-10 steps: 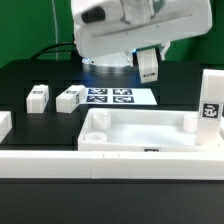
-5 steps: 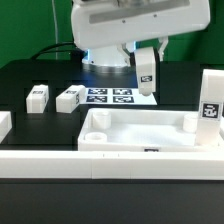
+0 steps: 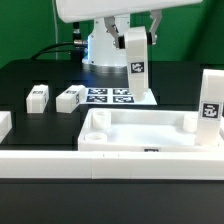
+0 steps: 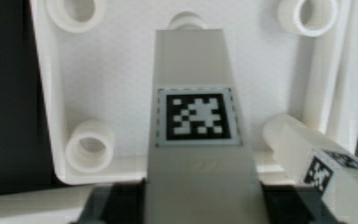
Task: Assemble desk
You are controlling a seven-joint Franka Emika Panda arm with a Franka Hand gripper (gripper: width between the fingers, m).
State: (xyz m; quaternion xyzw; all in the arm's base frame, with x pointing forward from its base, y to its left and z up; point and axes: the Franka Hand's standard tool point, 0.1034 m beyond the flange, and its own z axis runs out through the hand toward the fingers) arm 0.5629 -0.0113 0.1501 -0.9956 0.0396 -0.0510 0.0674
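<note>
Item in hand: white square-section plastic block leg, tagged, hanging upright clear of the table, clenched at its top end by the two-finger gripper. Nearer and lower lies the wide white plastic tray-like desk slab. In the wrist view, the leg's free end points between two raised corner sockets, over neither. A spare leg and a second spare leg lie at the exterior view's left of the marker board. An upright leg stands at the slab's right. Step judged: carrying leg to socket. Next move calls for centring over one socket, then lowering squarely.
</note>
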